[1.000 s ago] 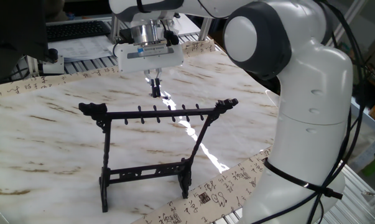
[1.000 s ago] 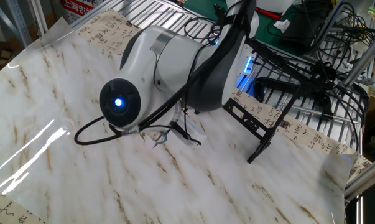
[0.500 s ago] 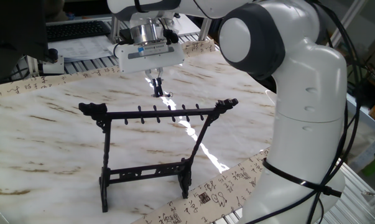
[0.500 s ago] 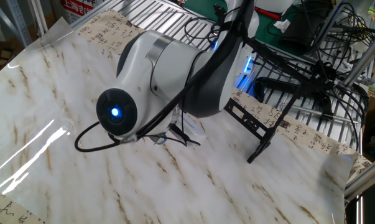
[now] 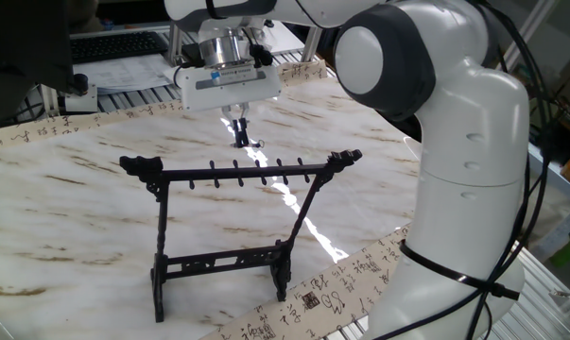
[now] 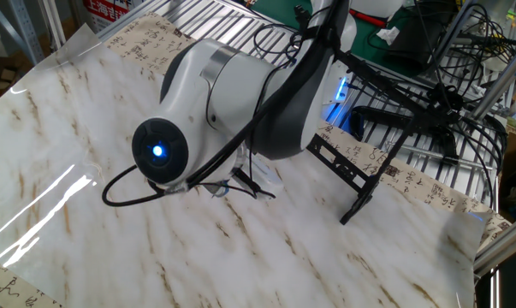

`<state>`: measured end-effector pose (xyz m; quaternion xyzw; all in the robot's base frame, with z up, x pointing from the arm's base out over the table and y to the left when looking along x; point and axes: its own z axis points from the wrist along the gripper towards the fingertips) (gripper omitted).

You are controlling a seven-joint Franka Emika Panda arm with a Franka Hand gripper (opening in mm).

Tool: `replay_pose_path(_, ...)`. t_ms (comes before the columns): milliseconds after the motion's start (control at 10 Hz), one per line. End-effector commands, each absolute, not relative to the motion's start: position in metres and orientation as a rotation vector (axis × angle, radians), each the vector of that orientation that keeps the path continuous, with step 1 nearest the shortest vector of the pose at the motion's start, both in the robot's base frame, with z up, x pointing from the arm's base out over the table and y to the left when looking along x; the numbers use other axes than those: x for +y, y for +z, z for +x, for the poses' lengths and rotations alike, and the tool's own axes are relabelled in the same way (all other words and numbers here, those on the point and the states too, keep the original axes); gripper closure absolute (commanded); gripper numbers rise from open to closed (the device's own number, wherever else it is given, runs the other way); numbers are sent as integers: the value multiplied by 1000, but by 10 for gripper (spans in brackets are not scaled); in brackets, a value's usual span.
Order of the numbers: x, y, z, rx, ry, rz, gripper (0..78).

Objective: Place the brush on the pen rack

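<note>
Gripper (image 5: 237,132) raised behind the pen rack (image 5: 237,173), fingers pinched narrow, maybe on the brush (image 5: 249,144); I'd confirm grip before lifting further.

A lab: robot arm (image 5: 455,142), metal framing (image 6: 215,17), tangled cables (image 6: 446,103).

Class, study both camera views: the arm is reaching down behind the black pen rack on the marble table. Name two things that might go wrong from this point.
1. The gripper sits well above the table, just behind the black pegged pen rack. Moving forward without rising first could knock the light frame over.
2. The thin dark brush cannot be made out clearly at the fingertips, and in the other fixed view the white robot arm hides the gripper, so a weak or missed grasp might go unnoticed.
</note>
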<state>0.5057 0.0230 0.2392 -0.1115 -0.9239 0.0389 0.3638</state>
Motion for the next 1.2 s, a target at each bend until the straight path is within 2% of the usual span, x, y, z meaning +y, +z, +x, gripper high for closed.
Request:
replay_pose_path(100, 18, 243, 503, -2399, 95, -284, 764)
replay_pose_path(1200, 18, 243, 503, -2520, 109, -316, 764)
